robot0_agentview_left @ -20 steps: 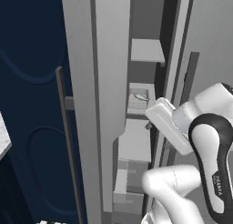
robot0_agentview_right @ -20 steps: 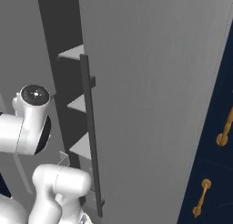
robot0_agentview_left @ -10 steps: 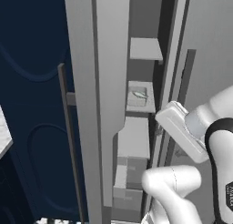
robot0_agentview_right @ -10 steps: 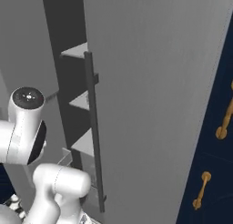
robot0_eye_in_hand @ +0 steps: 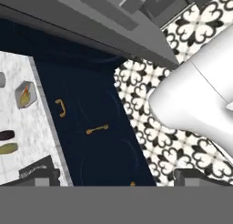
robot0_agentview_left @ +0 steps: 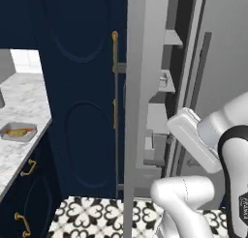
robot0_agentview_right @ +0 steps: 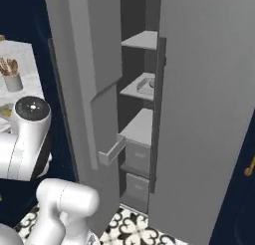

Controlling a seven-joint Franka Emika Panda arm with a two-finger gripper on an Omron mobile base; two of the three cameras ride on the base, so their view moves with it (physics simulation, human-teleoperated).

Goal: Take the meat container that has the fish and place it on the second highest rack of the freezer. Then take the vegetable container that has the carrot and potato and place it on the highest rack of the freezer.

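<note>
The shallow grey tray of carrot and potato [robot0_agentview_left: 18,131] is seen near the white marble counter's edge [robot0_agentview_left: 34,135], well apart from the open grey freezer [robot0_agentview_right: 142,94]. The hand [robot0_eye_in_hand: 113,184] is spread wide, holding nothing.

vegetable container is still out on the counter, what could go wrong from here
The vegetable container sits near the marble counter's edge, so a clumsy approach could nudge it off. The freezer opening is narrow between its door and the fridge wall, so the tray may clip the door going in. The meat container leaves ample headroom below the highest rack.
</note>
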